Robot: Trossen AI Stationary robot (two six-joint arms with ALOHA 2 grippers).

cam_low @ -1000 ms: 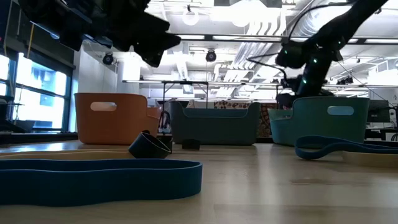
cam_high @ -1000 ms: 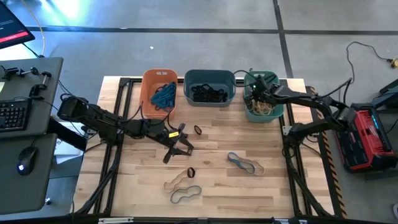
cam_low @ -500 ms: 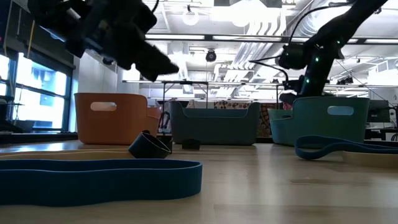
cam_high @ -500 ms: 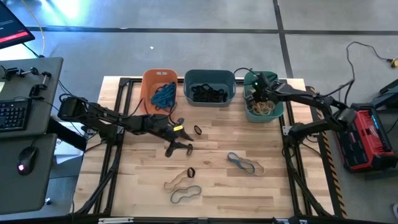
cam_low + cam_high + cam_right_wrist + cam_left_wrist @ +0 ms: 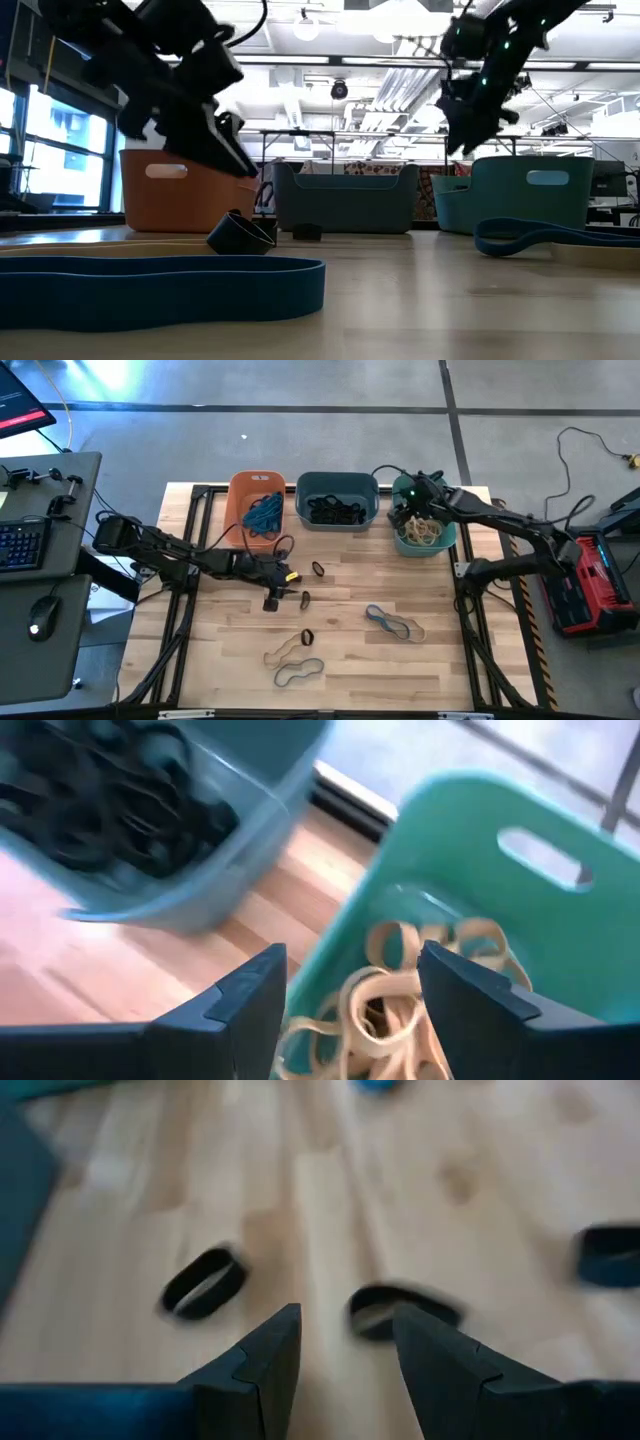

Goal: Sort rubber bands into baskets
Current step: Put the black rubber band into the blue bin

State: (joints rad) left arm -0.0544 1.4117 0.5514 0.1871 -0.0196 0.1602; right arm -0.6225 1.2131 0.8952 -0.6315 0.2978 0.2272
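My left jaws [image 5: 283, 597] hang open and empty low over the surface [image 5: 340, 650], just above two small black bands [image 5: 203, 1281]. My right jaws [image 5: 350, 985] are open, empty, over the teal basket [image 5: 441, 545] of tan bands [image 5: 385, 990]. Orange basket [image 5: 240, 510] has blue bands; grey basket [image 5: 337, 520] black ones. Loose bands [image 5: 393, 623] lie near the front.

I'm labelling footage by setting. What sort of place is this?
Probably a robotics lab or workshop: a wooden worktable on a concrete floor, a keyboard on a desk beside it, and exposed ceiling ducts overhead.
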